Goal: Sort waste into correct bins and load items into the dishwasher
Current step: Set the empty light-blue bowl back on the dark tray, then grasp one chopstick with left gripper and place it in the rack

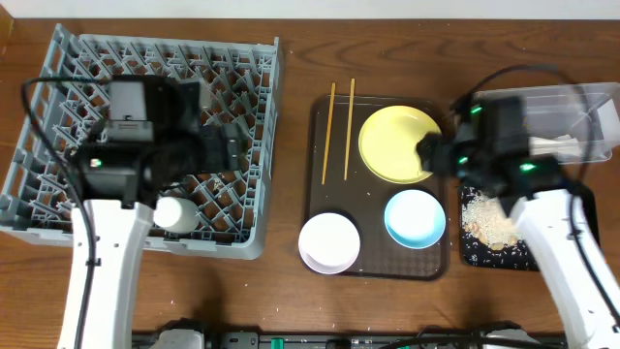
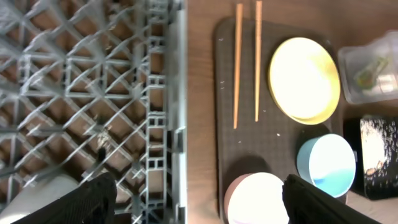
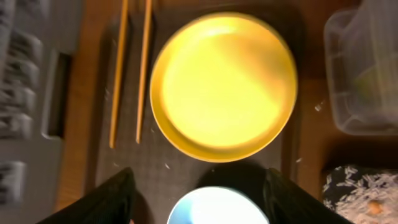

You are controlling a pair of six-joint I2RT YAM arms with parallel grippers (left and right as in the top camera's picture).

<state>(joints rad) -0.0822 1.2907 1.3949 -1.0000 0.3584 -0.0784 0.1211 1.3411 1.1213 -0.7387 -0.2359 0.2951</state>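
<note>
Left claw point(image 2: 198, 186) spread wide over dish rack point(image 2: 74, 93) by desk point(image 1: 286, 301) left edge; right claw point(image 3: 199, 177), also apart, above yellow plate point(image 3: 224, 84).

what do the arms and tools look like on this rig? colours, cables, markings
White tubular links on the left arm and right arm, with boxy black joint housings carrying lit green LEDs. Thin black cables loop off each. The left tool and right tool have plain black fingers. No markings legible.
</note>
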